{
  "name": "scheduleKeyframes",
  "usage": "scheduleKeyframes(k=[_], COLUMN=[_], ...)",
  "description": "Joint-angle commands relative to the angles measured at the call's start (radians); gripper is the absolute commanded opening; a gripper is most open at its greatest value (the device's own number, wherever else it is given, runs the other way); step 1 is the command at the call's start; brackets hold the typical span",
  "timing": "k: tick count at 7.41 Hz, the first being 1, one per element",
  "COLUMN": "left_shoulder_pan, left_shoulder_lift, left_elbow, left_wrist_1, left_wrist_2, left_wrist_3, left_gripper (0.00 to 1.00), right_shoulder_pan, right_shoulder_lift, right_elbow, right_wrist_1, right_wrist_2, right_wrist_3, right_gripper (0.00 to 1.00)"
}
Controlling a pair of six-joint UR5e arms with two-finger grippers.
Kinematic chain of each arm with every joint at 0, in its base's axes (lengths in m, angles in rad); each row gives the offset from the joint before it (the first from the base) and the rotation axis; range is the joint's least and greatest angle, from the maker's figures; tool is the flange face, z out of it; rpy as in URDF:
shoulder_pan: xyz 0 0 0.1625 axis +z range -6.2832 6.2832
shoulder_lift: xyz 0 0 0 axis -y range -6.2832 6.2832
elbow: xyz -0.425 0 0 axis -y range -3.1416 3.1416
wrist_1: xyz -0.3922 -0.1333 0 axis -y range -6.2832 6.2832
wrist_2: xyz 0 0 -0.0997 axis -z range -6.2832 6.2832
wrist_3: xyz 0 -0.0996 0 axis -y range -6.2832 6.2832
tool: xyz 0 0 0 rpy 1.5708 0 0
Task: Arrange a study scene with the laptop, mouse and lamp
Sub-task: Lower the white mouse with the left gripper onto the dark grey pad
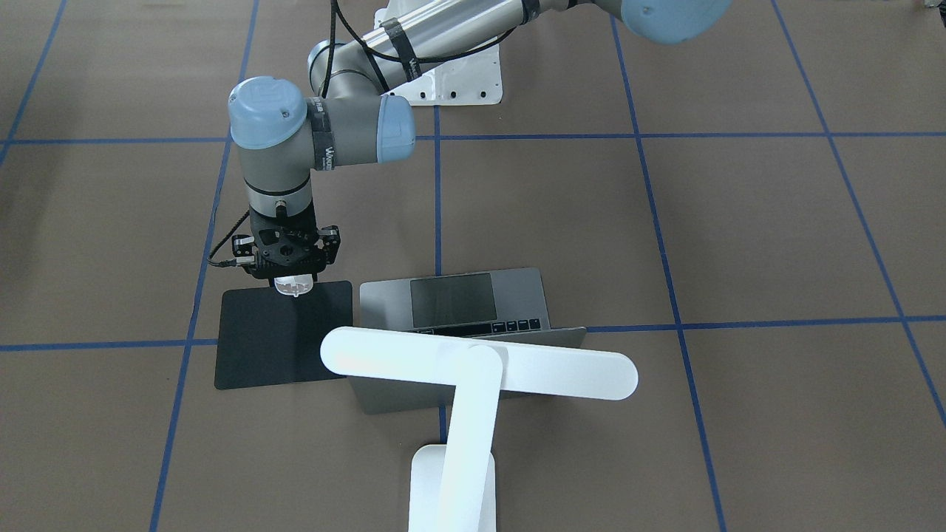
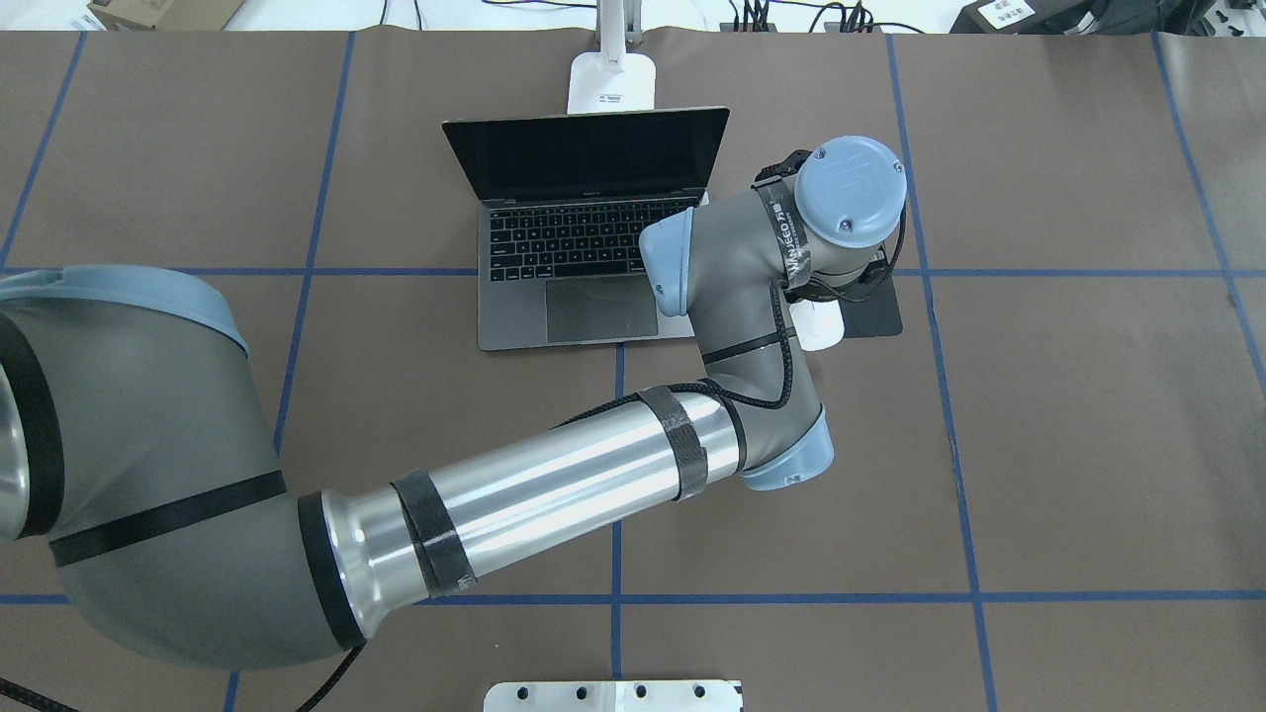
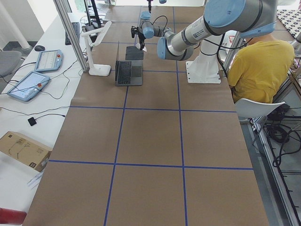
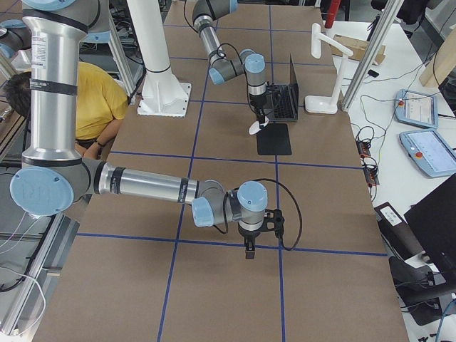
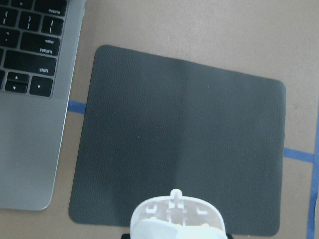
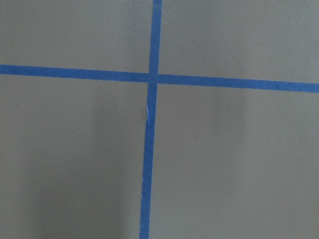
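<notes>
The open grey laptop [image 2: 584,237] sits at the table's far middle, and also shows in the front view [image 1: 517,295]. The white lamp [image 1: 480,362] stands behind it, its bar head over the lid and its base [image 2: 613,84] at the far edge. My left gripper [image 1: 294,275] reaches across and is shut on the white mouse [image 1: 294,285], holding it just above the near edge of the black mat [image 5: 184,139] beside the laptop. The mouse [image 5: 177,219] fills the left wrist view's bottom. My right gripper [image 4: 251,249] hangs low over a tape crossing far from these; I cannot tell its state.
The white robot pedestal [image 2: 613,695] is bolted at the near edge. A person in a yellow shirt [image 3: 258,66] sits beside the robot. Tablets [image 3: 28,84] and a cardboard box [image 3: 23,149] lie on the side bench. Blue tape lines [image 6: 149,149] grid the brown table.
</notes>
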Motion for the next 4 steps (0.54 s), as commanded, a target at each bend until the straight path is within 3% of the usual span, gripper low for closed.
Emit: scheduleKeyframes(k=[1, 2, 3, 4], left_shoulder_pan=[-0.026, -0.026, -0.026, -0.025], left_shoulder_lift=[0.001, 0.001, 0.001, 0.001], left_elbow=[0.056, 0.071, 0.071, 0.071], left_wrist_1=[-0.047, -0.051, -0.052, -0.052], left_wrist_2=[0.035, 0.041, 0.041, 0.040], left_wrist_3=[0.001, 0.001, 0.001, 0.001], left_gripper=[0.47, 0.47, 0.55, 0.76], right_shoulder_pan=[0.000, 0.000, 0.000, 0.000], right_shoulder_lift=[0.001, 0.001, 0.001, -0.001], right_elbow=[0.000, 0.000, 0.000, 0.000], right_wrist_1=[0.000, -0.002, -0.002, 0.000], right_wrist_2=[0.000, 0.000, 0.000, 0.000], right_wrist_3=[0.000, 0.000, 0.000, 0.000], right_gripper=[1.00, 1.00, 1.00, 1.00])
